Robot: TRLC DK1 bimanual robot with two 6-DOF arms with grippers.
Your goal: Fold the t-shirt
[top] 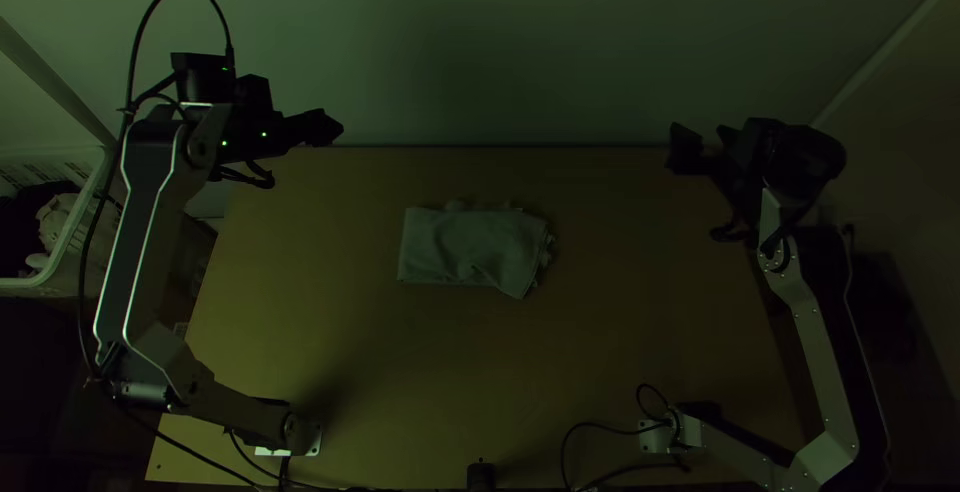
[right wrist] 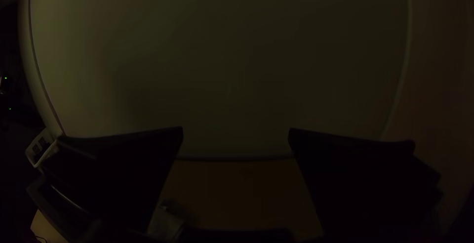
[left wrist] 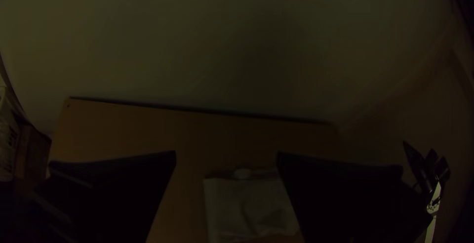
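The t-shirt (top: 470,247) lies as a small folded bundle at the middle of the table, its right edge ruffled and one lower corner sticking out. Up and to the left of it, my left gripper (top: 325,129) is held near the table's far left corner. My right gripper (top: 695,147) is near the far right corner, well apart from the cloth. In the left wrist view, the left gripper (left wrist: 227,156) is open, with the shirt (left wrist: 247,206) beyond its fingers. The right gripper (right wrist: 236,132) is open and holds nothing; part of the shirt (right wrist: 165,223) shows past one finger.
A white basket (top: 75,242) with things in it stands beyond the table's left edge. A pale wall (top: 500,52) rises behind the far edge. Cables (top: 590,432) and a small dark object (top: 481,476) lie at the near edge of the table (top: 400,382).
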